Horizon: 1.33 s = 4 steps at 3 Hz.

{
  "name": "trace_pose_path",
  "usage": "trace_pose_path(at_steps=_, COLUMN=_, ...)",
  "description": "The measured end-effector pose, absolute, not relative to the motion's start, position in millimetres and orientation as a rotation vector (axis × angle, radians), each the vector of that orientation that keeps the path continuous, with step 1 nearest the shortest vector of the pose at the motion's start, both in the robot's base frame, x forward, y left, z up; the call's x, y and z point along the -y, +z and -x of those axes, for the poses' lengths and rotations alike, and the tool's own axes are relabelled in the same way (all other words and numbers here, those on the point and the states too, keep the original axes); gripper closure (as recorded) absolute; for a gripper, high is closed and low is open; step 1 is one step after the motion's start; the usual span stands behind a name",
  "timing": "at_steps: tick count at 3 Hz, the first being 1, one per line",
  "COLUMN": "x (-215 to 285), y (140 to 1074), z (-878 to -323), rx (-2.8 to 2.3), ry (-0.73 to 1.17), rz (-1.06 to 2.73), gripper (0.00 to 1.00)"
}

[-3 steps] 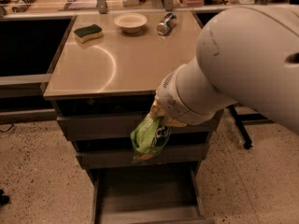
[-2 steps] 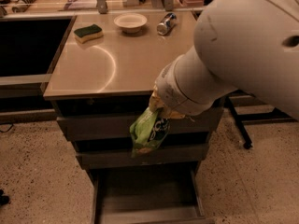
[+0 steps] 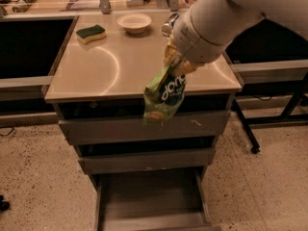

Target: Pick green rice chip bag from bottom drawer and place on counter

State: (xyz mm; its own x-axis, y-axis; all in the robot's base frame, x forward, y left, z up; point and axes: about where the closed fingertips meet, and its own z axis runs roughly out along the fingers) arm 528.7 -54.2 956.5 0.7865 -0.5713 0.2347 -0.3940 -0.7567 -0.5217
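The green rice chip bag [image 3: 164, 96] hangs from my gripper [image 3: 174, 60], which is shut on the bag's top edge. The bag dangles in front of the cabinet's top drawer, its top well above the front edge of the tan counter [image 3: 120, 66]. My large white arm comes in from the upper right and hides the counter's back right corner. The bottom drawer [image 3: 151, 198] is pulled out below, with a plain dark interior and nothing in it.
On the counter stand a green-topped yellow sponge [image 3: 91, 33], a small white bowl [image 3: 134, 22] and a metal can [image 3: 169, 24] lying at the back. Two taller grey drawers [image 3: 144, 143] sit above the open one. A dark table leg [image 3: 243, 129] stands to the right.
My arm has risen and swung back, lifting the bag from in front of the middle drawers up to the counter's front edge.
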Motion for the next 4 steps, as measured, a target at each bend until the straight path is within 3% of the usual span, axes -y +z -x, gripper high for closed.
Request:
trace_pose_path(at_steps=2, x=55, y=1010, z=-591, rx=-0.784, ry=-0.59, rz=2.406, gripper=1.0)
trace_pose_path(at_steps=4, x=56, y=973, z=-639, rx=-0.868, ry=-0.513, rz=2.273, gripper=1.0)
